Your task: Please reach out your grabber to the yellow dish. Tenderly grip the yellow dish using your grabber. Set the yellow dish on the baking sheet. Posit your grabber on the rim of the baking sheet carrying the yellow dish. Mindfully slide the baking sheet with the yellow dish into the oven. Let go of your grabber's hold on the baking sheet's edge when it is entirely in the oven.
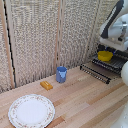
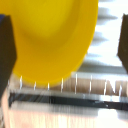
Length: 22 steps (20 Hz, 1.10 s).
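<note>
While the white-and-grey grabber (image 1: pixel 106 48) hangs over the far right of the scene, the small round bright yellow dish (image 1: pixel 105 55) sits on the flat dark metal baking sheet of thin parallel bars (image 1: pixel 96 71), which juts out toward the exterior view's left from what looks like the oven, mostly cut off at the right edge. In the wrist view the yellow dish (image 2: pixel 52 37) fills most of the picture, resting on the sheet's bars (image 2: pixel 65 85), with one dark finger (image 2: pixel 6 55) at one side and the other (image 2: pixel 123 37) at the opposite side. Fingers stand wide, well clear of the dish rim on the one side; contact on the other side cannot be told through the blur. Judged step: dish is placed, so the spread fingers suit backing off and moving to the sheet's rim for the push.

Elsewhere on the light wooden surface (image 1: pixel 85 102): a small blue cup (image 1: pixel 61 74) near the middle, a small orange block (image 1: pixel 46 85) just left of it, and a large white floral-rimmed plate (image 1: pixel 31 110) near left. All sit well apart from the sheet, so the slide path looks unobstructed.
</note>
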Available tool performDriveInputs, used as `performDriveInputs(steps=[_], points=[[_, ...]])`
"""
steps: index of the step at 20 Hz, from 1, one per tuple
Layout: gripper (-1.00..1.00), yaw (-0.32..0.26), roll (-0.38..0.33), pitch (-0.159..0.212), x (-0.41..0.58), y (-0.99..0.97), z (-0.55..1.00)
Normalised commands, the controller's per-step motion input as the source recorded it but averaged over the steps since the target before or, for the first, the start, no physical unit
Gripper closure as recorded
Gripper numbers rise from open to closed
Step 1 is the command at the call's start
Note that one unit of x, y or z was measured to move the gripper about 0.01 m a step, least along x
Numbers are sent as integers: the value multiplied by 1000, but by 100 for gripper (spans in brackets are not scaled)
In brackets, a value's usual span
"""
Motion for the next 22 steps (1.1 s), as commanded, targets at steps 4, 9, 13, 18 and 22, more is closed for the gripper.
performDriveInputs(steps=[4, 9, 13, 18, 22], points=[[-100, 184, -88, 280, 10, 451, 464], [-100, 215, -165, 311, -183, 215, 164], [-100, 214, -282, 232, -217, 9, -12], [-100, 213, -317, 185, -169, 0, -65], [-100, 245, -344, 63, -2, -6, -282]])
